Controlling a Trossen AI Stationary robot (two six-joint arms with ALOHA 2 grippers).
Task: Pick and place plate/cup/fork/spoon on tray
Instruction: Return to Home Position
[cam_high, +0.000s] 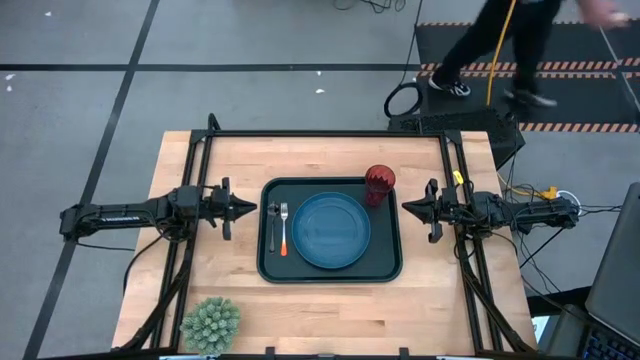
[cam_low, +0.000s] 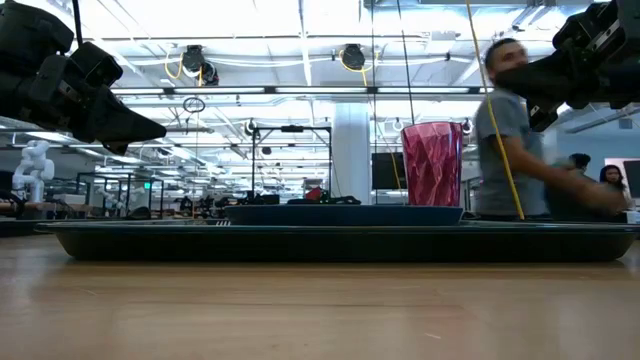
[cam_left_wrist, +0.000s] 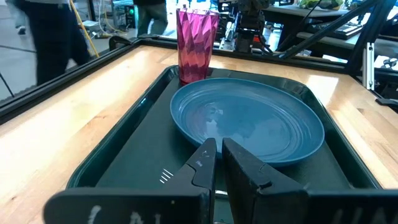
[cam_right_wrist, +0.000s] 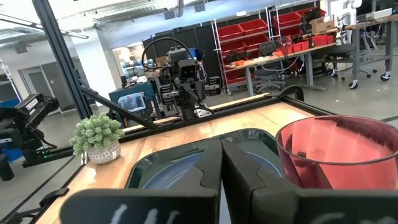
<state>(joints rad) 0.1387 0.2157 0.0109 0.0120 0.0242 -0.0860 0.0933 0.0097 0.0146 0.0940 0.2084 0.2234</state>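
The left jaws are sitting pressed together with nothing between them, hanging above the bench (cam_high: 330, 312) just outside the tray's left rim, at the end of the left arm (cam_high: 130, 213), which is stretching level across the wood. The right jaws are likewise closed on nothing, hovering just beside the tray's right rim, with the right arm (cam_high: 510, 212) reaching in from the opposite side (the two tips are pointing at each other across the tray).

Between them the tray (cam_high: 388, 266) is lying flat at the middle of the bench. The spoon (cam_high: 273, 225) and the fork (cam_high: 285, 228) are lying side by side in its left strip, the spoon nearer the rim, the fork nearer the plate. The plate (cam_high: 332, 230) is filling the tray's centre. The cup (cam_high: 379, 184) is standing upright in the tray's far right corner, just beside the plate's edge.

A potted plant (cam_high: 211, 324) is sitting at the near left corner of the bench. A person (cam_high: 520, 40) is walking on the floor beyond.
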